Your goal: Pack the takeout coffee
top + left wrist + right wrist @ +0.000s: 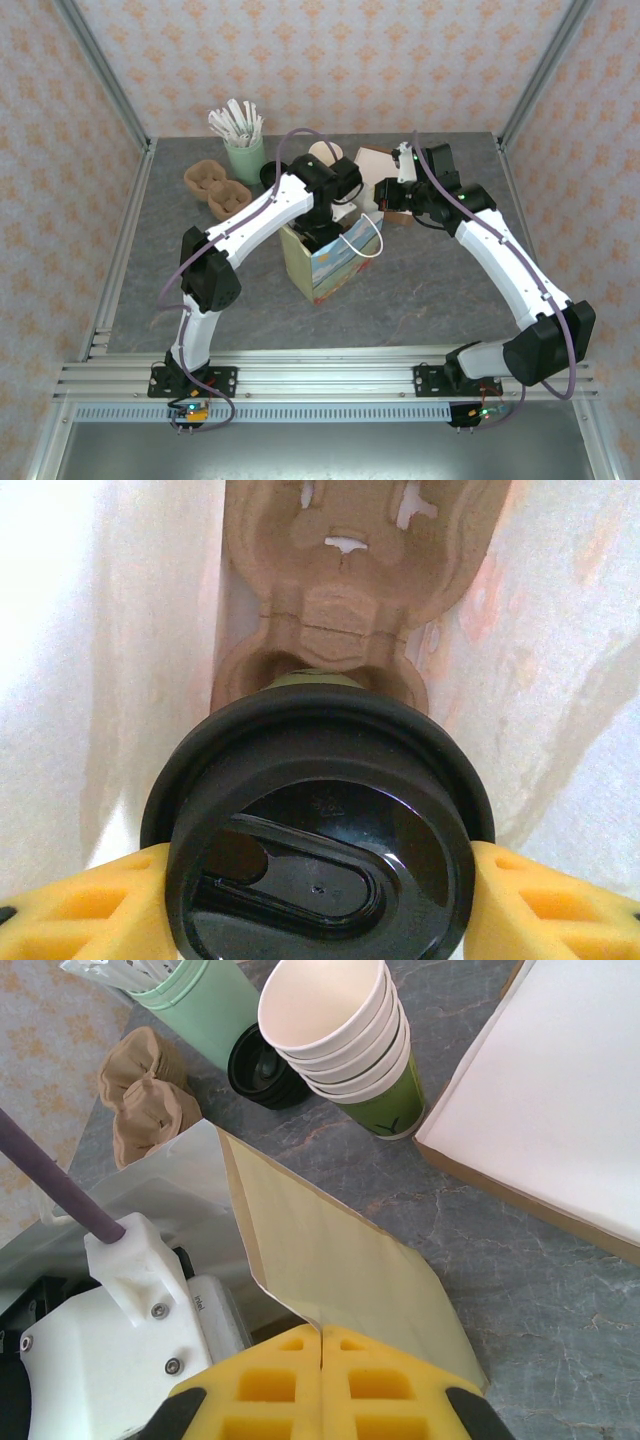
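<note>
My left claw (pixel 320 905) is clamped on the takeout coffee (pixel 320 820), yellow fingers (pixel 90 905) pressing either side of its black lid. The cup is down inside the paper bag (pixel 325 272), between the white bag walls, right above a well of the pulp carrier (pixel 350 570) lying in the bag's bottom; I can't tell if it is seated. My right claw (pixel 320 1345) is clenched on the bag's rim, holding the mouth wide. The bag stands on the counter (pixel 430 290)
</note>
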